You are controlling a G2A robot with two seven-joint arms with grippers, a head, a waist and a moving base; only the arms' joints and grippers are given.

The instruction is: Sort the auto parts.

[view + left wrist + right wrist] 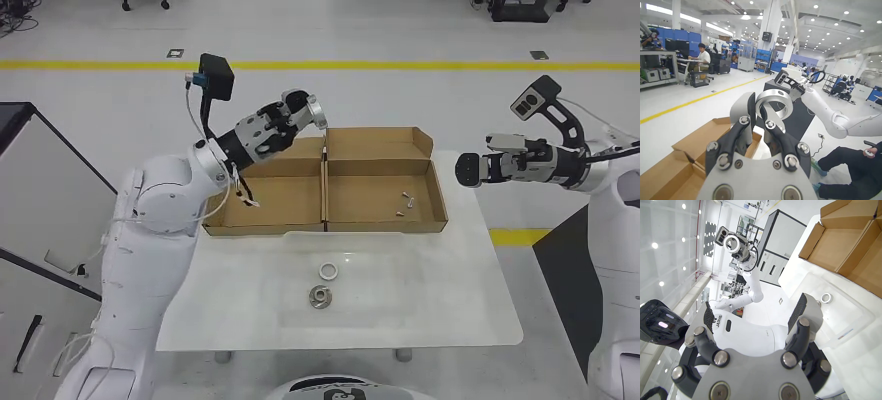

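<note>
Metal collar ring (pixel 787 106), silvery and smooth with a small threaded hole in its wall, is clamped in the left pincer (pixel 757 107): one finger goes through the bore, the black ribbed pad presses on the outside. In the top view it hangs high over the back edge of the cardboard box (pixel 370 150), near the divider between the two compartments. Risk, as I judge it: the grip bites only one thin stretch of slick wall, so the ring could swing or slip out. Dropped from this height, it could bounce off the rim, hop the divider into the wrong compartment, or go over the back onto the floor. It likely needs lowering first. Box is plain brown corrugated card with flaps up. Its right compartment holds a couple of small bolts (pixel 405 196). Nearer the robot, a white ring (pixel 328 270) and a grey metal part (pixel 320 296), round and stepped as far as I can tell, lie close together in a clear tray (pixel 853 321) on the white worktop (pixel 220 300). Right pincer (pixel 753 313) hangs off the box's right end, jaws spread wide and holding nothing, pads black and ridged.
</note>
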